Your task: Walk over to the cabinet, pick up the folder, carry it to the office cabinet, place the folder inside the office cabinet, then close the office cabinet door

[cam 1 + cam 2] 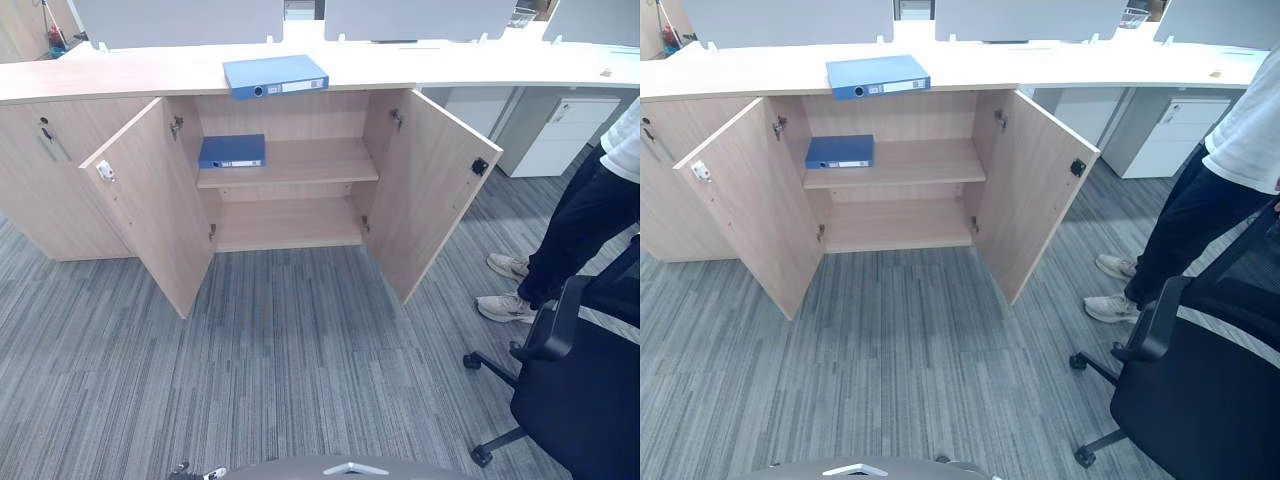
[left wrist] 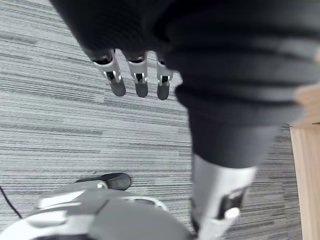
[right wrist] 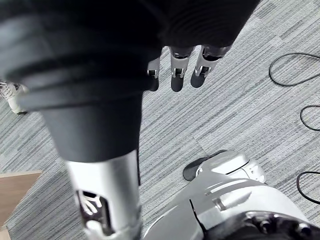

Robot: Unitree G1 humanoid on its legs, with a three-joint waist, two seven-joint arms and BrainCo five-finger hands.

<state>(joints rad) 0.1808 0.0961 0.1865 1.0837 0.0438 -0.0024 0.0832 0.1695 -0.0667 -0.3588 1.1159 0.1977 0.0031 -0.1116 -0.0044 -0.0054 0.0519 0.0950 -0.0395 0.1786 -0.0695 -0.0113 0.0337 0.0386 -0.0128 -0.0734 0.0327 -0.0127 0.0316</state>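
A blue folder (image 1: 275, 76) lies flat on the light wooden top of the long cabinet (image 1: 120, 72). Below it the office cabinet (image 1: 290, 225) stands with both doors open. A second blue folder (image 1: 232, 151) lies on the left of its upper shelf; the lower shelf is bare. In the left wrist view my left hand (image 2: 141, 80) hangs over the grey carpet with straight fingers and holds nothing. My right hand (image 3: 177, 75) hangs the same way in the right wrist view, also with nothing in it. Both hands are well short of the cabinet.
The left door (image 1: 150, 205) and the right door (image 1: 430, 190) swing out over the striped grey carpet. A person (image 1: 585, 225) in dark trousers stands at the right. A black office chair (image 1: 580, 370) is at the lower right, and a white drawer unit (image 1: 560, 135) behind.
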